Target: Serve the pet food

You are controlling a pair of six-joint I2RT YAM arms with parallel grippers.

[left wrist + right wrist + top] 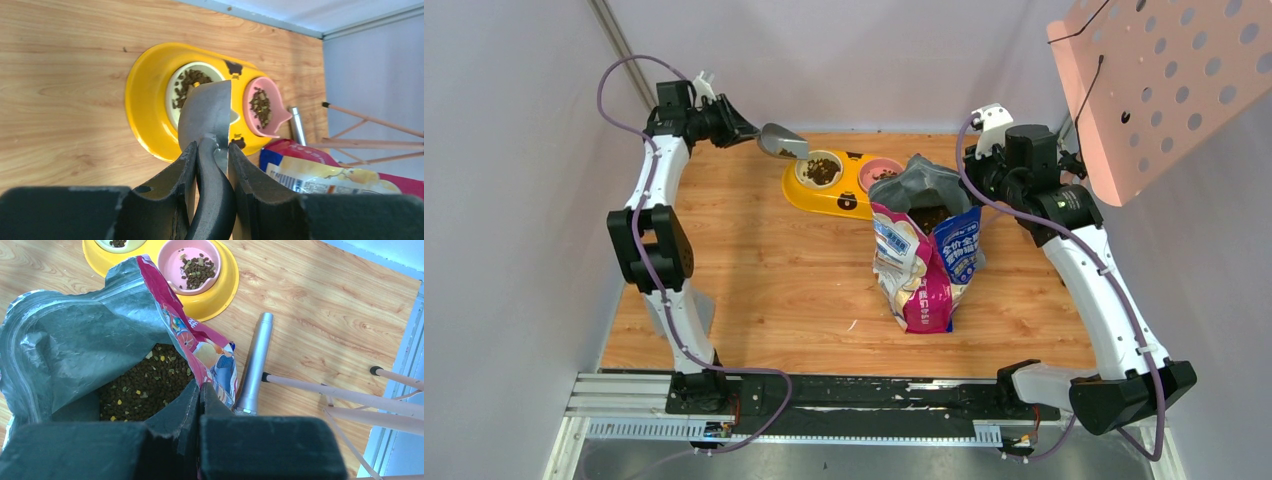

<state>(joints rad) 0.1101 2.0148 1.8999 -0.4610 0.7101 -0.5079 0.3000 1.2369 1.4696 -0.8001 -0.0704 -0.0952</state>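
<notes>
wood table [774, 290]: left gripper [211, 150] clamped scoop [207, 112] above bowl [170, 97] of kibble [192, 80]; right gripper [199, 389] pinched bag [75, 340] rim.

The left arm [662, 165] on the frame's left and the right arm [1094, 280] on its right share white link shells and bulky black joint housings. A thin purple cable [599, 98] runs along each. Matte black fingers [165, 195] fill the bottom of each wrist view.

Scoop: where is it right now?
In the top view the grey scoop sits back left, held by the left gripper, tipped over the green bowl of the yellow feeder, left of the bag.
</notes>
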